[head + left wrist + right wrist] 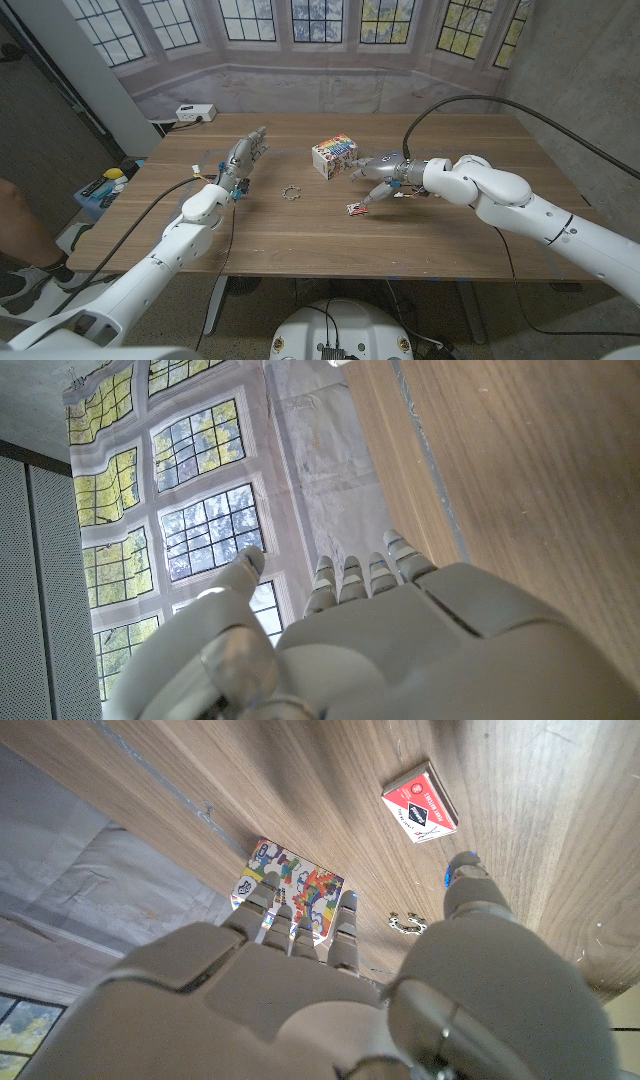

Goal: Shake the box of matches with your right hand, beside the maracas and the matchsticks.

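Matchbox: the small red matchbox (pixel 355 209) is lying on the wooden tabletop (pixel 430 240), near the colourful box (pixel 335 156).
Right hand: the right hand (pixel 378 172) is hovering just beside the matchbox, fingers spread, holding nothing.
Left hand: the left hand (pixel 243 155) is waiting well apart from the matchbox, fingers extended, holding nothing.

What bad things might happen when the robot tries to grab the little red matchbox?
1. The right hand hovers close to the colourful box, so its fingers might bump that instead of taking the matchbox.
2. The matchbox looks small and lies flat on the table, so the big fingers may just push it along or let it slip.
3. A slide could knock it into the small ring nearby.
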